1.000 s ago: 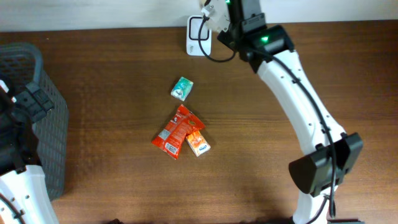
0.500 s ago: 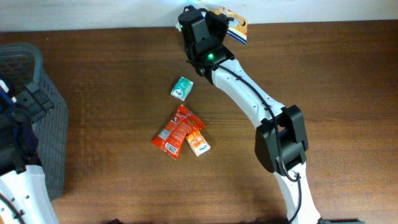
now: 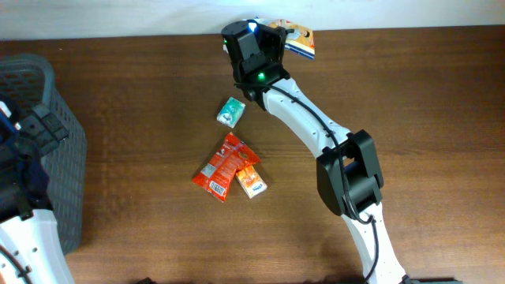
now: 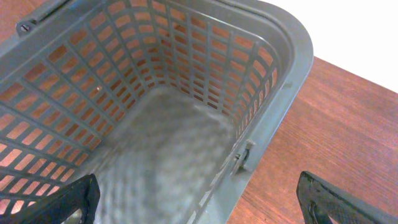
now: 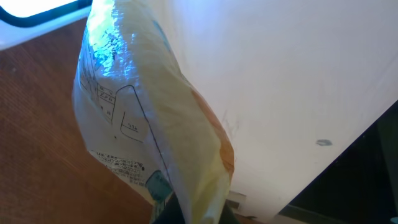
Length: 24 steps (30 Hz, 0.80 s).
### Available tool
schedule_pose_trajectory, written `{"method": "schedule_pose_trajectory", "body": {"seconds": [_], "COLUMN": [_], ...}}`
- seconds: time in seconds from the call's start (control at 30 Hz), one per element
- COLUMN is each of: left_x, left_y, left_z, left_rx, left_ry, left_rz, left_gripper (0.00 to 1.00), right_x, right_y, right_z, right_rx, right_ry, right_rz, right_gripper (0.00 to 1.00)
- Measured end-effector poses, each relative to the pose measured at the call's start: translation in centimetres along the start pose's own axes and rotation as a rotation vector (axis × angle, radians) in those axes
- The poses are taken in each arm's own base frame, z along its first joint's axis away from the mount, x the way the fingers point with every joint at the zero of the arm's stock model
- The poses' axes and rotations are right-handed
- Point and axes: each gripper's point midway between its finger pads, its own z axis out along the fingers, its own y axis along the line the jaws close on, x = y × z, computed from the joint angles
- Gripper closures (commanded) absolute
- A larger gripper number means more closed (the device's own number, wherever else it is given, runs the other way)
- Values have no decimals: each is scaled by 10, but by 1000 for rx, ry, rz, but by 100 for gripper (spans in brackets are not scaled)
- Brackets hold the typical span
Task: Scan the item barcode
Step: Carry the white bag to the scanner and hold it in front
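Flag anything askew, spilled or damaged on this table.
Nothing looks spilled or torn. The red packets and orange packet lie overlapped in a skewed heap mid-table; the teal packet sits tilted apart. The right gripper pinches a crumpled yellow packet.

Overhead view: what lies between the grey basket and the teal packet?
Nothing. In the overhead view, only bare brown table separates the grey basket from the teal packet.

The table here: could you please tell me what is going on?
The right hand is shut on a yellow packet, holding it up at the far edge of the table. The left hand hangs open over the grey basket, holding nothing. A teal packet and a red-and-orange pile lie mid-table.
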Motion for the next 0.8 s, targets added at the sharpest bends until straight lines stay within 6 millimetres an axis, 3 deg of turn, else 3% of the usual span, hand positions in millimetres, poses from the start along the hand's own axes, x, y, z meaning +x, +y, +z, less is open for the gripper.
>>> {"method": "schedule_pose_trajectory", "body": {"seconds": [0.3, 0.53, 0.8], "left_x": [0, 0, 0], "left_y": [0, 0, 0], "left_z": [0, 0, 0], "left_rx": [0, 0, 0], "left_ry": [0, 0, 0], "left_rz": [0, 0, 0], "left_gripper": [1, 1, 1], "right_x": [-12, -32, -37], "right_y": [-8, -26, -25], "right_z": [0, -1, 4], "right_rx": [30, 104, 106], "right_ry": [-53, -139, -188], "right_rz": [-90, -133, -239], "right_gripper": [96, 96, 96]}}
